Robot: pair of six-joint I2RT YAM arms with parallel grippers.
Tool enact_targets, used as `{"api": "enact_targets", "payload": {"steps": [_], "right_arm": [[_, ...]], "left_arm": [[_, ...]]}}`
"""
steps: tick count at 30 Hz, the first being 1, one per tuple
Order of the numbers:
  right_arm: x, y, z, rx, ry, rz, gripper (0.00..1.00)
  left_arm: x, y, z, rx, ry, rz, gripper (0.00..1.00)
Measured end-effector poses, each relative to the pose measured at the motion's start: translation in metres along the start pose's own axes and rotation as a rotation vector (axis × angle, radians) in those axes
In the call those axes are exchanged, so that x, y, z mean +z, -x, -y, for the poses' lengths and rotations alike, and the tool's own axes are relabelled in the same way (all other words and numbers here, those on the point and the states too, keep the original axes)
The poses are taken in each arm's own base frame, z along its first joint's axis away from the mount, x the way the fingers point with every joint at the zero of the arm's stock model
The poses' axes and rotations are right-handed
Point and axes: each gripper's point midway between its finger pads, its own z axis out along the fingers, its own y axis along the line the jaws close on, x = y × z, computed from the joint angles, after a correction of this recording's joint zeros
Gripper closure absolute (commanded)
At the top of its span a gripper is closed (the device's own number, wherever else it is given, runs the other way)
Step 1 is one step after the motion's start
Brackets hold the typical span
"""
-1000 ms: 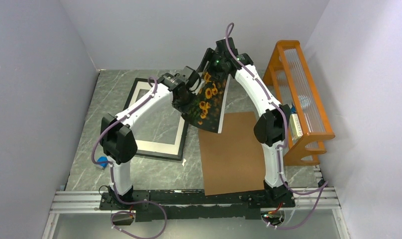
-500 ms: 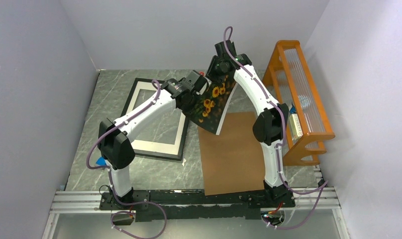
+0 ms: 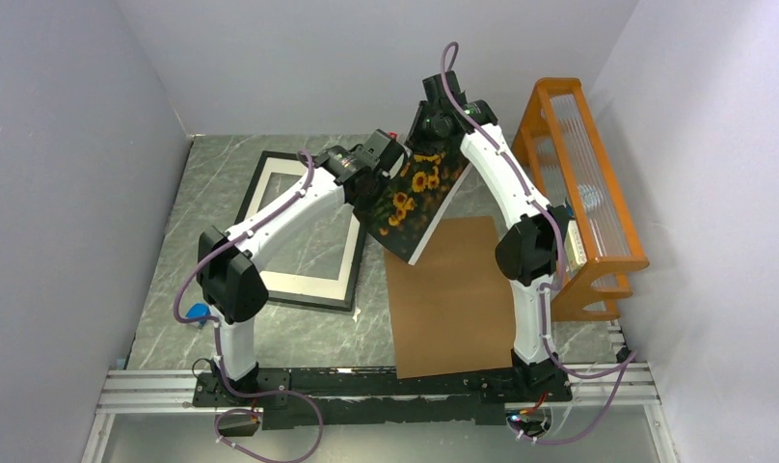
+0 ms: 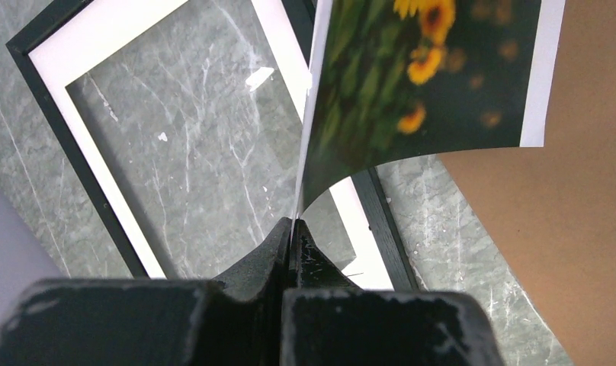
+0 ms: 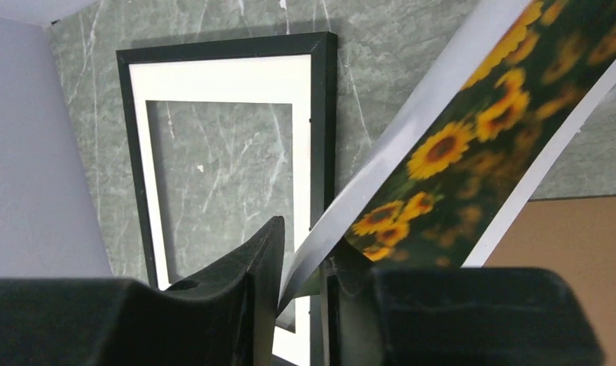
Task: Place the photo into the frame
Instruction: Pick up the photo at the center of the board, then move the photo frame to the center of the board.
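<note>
The sunflower photo [image 3: 415, 198] hangs tilted in the air between the two arms, above the gap between the frame and a brown board. My left gripper [image 3: 388, 181] is shut on the photo's left edge; the left wrist view shows the pinch at the gripper [image 4: 293, 223], with the photo [image 4: 412, 84] curving away from it. My right gripper [image 3: 434, 135] is at the photo's top edge. Its jaws [image 5: 305, 244] stand either side of the photo [image 5: 473, 152] with a gap still showing. The black frame [image 3: 253, 183] lies flat at the left, holding a white mat [image 3: 299, 283].
A brown backing board [image 3: 453, 299] lies flat on the marble table, right of the frame. An orange wooden rack [image 3: 583, 193] stands along the right wall. Grey walls close in the left, back and right sides.
The right gripper's jaws have narrowed around the photo's top edge. The left gripper rose slightly, and the photo has swung so its lower edge points more to the left.
</note>
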Motion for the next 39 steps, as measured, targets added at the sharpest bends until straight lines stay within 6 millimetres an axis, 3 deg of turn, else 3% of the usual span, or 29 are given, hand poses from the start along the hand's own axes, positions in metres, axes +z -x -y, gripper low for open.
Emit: {"api": "enact_targets", "payload": {"steps": [4, 7, 8, 10, 13, 18, 20, 23, 27, 30, 32, 36, 39], "right_arm": [[0.000, 0.000, 0.000, 0.001, 0.000, -0.001, 0.96], [0.000, 0.000, 0.001, 0.005, 0.000, -0.001, 1.00], [0.000, 0.001, 0.001, 0.007, -0.001, 0.000, 1.00], [0.000, 0.001, 0.001, 0.005, -0.001, 0.001, 1.00], [0.000, 0.003, 0.003, -0.003, -0.003, 0.002, 1.00], [-0.005, 0.015, 0.014, -0.037, 0.005, 0.009, 1.00], [-0.010, 0.022, 0.019, -0.057, 0.011, 0.017, 1.00], [-0.024, 0.031, 0.020, -0.096, 0.042, 0.029, 1.00], [-0.043, 0.032, 0.011, -0.148, 0.103, 0.023, 1.00], [-0.054, 0.026, 0.002, -0.174, 0.156, -0.002, 1.00], [-0.056, 0.022, -0.003, -0.183, 0.184, -0.019, 1.00], [-0.060, 0.013, -0.012, -0.195, 0.234, -0.056, 1.00], [-0.064, 0.008, -0.017, -0.199, 0.271, -0.080, 1.00]], "left_arm": [[0.000, 0.001, 0.000, -0.002, 0.000, 0.002, 0.86], [0.000, 0.001, 0.000, -0.006, -0.001, 0.004, 0.54], [0.000, 0.001, 0.000, -0.002, -0.001, 0.004, 0.39], [0.000, 0.001, 0.001, -0.007, -0.005, 0.005, 0.23], [0.001, -0.001, 0.005, -0.019, -0.034, 0.004, 0.12], [-0.016, 0.002, 0.010, -0.110, -0.231, 0.072, 0.07], [-0.032, 0.012, -0.005, -0.192, -0.304, 0.146, 0.07], [-0.057, 0.029, -0.049, -0.334, -0.335, 0.287, 0.07], [-0.064, 0.035, -0.114, -0.496, -0.259, 0.371, 0.07], [-0.040, 0.020, -0.147, -0.596, -0.194, 0.318, 0.07], [-0.011, -0.001, -0.169, -0.671, -0.139, 0.238, 0.06], [0.047, -0.067, -0.211, -0.828, -0.011, 0.047, 0.06], [0.080, -0.140, -0.239, -0.990, 0.063, -0.121, 0.06]]}}
